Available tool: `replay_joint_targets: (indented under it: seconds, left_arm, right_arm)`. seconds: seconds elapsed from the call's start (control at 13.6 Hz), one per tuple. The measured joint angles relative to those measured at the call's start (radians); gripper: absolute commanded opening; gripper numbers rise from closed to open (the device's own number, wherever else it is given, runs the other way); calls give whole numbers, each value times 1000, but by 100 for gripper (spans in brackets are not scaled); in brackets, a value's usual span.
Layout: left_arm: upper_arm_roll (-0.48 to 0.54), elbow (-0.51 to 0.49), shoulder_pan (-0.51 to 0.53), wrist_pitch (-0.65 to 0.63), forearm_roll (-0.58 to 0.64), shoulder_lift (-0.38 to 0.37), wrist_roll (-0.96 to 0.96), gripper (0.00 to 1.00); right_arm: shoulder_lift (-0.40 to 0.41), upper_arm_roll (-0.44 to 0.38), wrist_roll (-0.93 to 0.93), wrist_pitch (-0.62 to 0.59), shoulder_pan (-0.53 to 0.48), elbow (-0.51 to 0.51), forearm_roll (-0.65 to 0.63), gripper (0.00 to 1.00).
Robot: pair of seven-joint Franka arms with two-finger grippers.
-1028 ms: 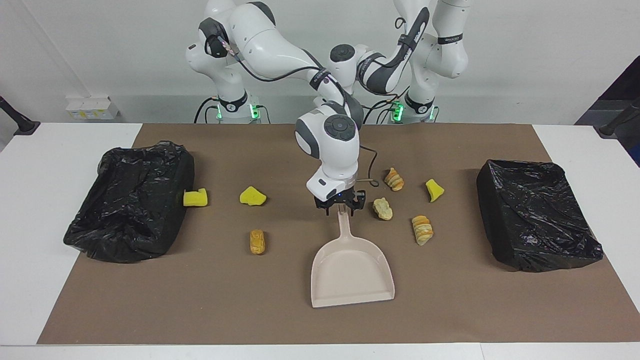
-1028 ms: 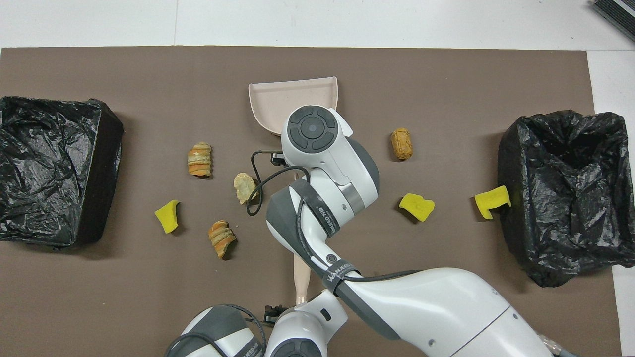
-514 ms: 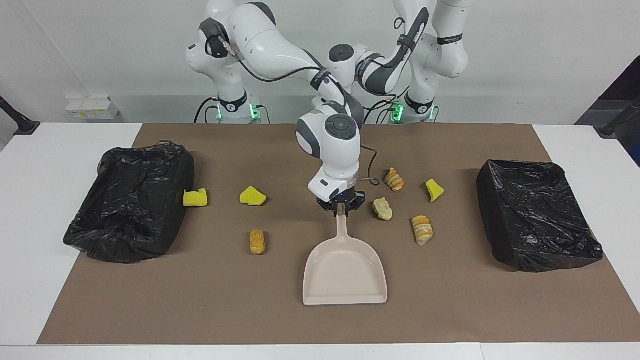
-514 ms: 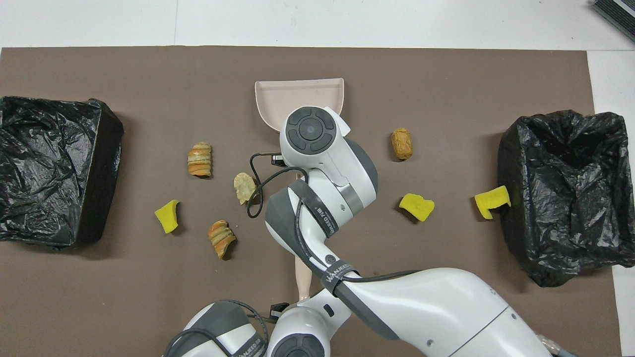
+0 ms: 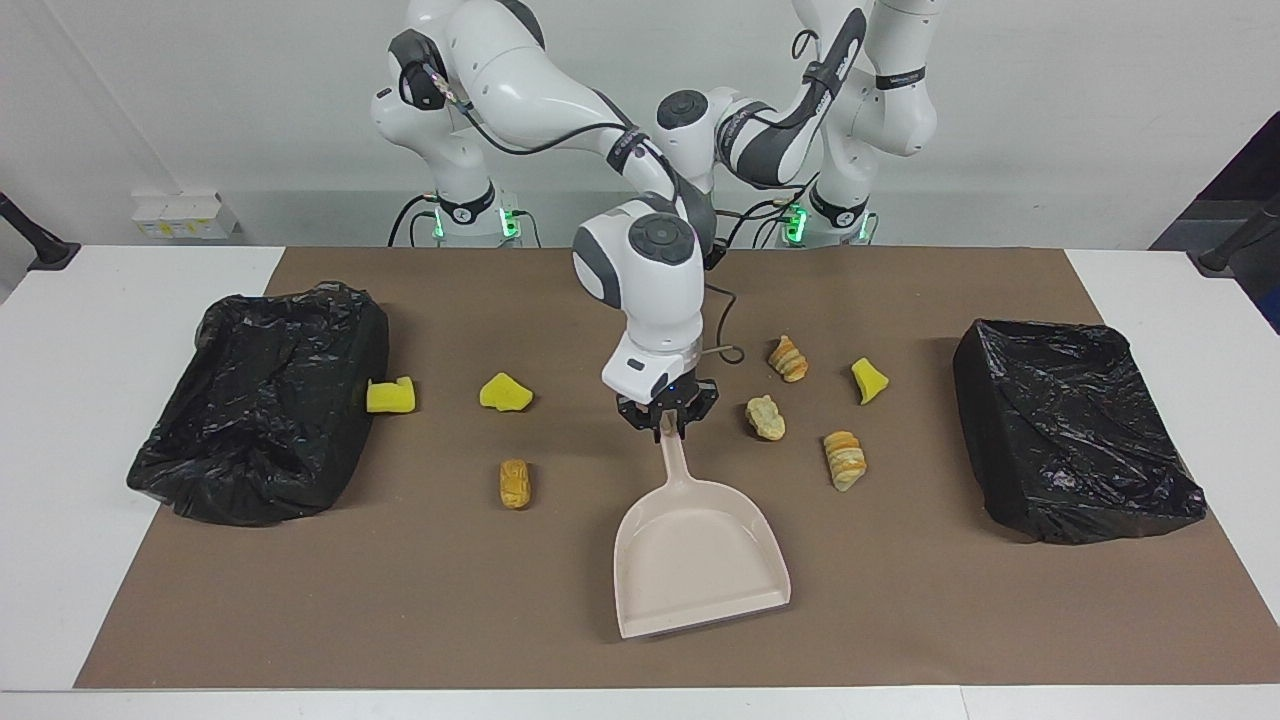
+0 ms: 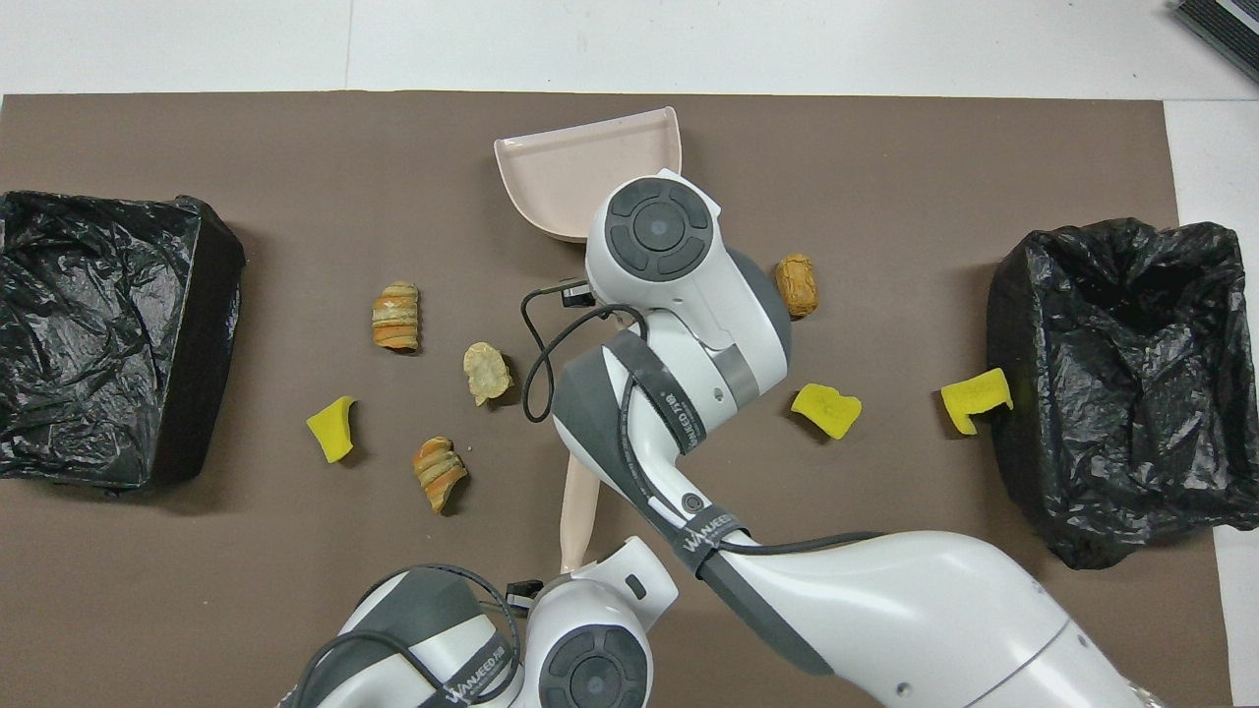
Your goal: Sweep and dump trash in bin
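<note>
Clamped now on the handle of the beige plastic dustpan (image 5: 700, 555), the right gripper (image 5: 664, 421), jaws wide apart a second ago. Pan swung on the brown mat, mouth turned toward the left arm's end of the table and its lip pushed farther from the robots. Right arm's wrist shifted toward its own end and raised a little. Beige brush handle (image 6: 575, 503) near the robots newly tilted, with the left gripper's housing (image 6: 590, 649) drawn farther into the overhead view.

"WANJEED" on arm cable straps (image 6: 705, 537)
</note>
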Motion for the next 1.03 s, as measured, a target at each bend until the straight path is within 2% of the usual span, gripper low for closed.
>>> replay_joint_targets:
  seconds: [0.37, 0.51, 0.73, 1.03]
  left_arm:
    - [8, 15, 190, -76, 24, -81, 74, 0]
    - [11, 12, 312, -80, 54, -77, 100, 0]
    - [14, 12, 490, -74, 66, -57, 192, 0]
    - [14, 11, 633, -69, 67, -39, 228, 0]
  right_arm:
    - [-120, 0, -305, -164, -72, -20, 41, 0]
    - [-151, 0, -459, -229, -104, -39, 64, 0]
    - [-187, 0, -694, -254, -135, -110, 69, 0]
    - [-233, 1, -1004, -252, -138, -213, 70, 0]
